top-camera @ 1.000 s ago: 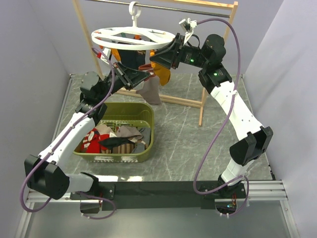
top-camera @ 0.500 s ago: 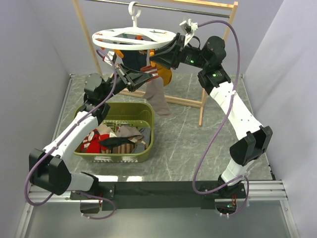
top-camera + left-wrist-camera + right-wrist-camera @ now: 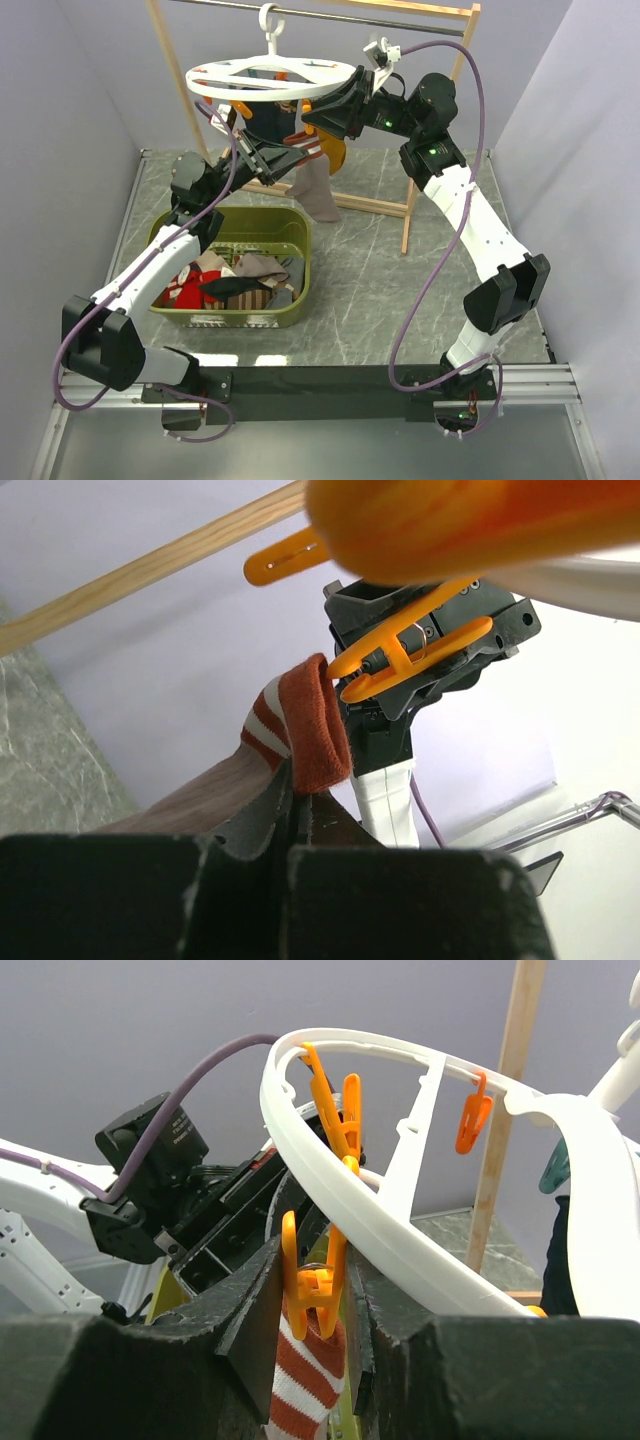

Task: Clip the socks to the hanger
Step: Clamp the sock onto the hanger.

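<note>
The left arm stretches up and forward from its base, elbow low. The left hand (image 3: 270,158) is raised, its fingers pinched tight on the red-and-white striped cuff of a taupe grey-brown sock (image 3: 312,730). The right arm rises, folds at the elbow and points leftward. The right hand (image 3: 322,117) grips an orange plastic clip (image 3: 305,1285) between part-spread fingers.

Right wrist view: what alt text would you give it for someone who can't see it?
The right gripper pinches an orange clip hanging from the white ring hanger, with a red-and-white striped sock cuff just beneath the clip. Other orange clips hang from the ring farther back, beside a wooden post.
</note>
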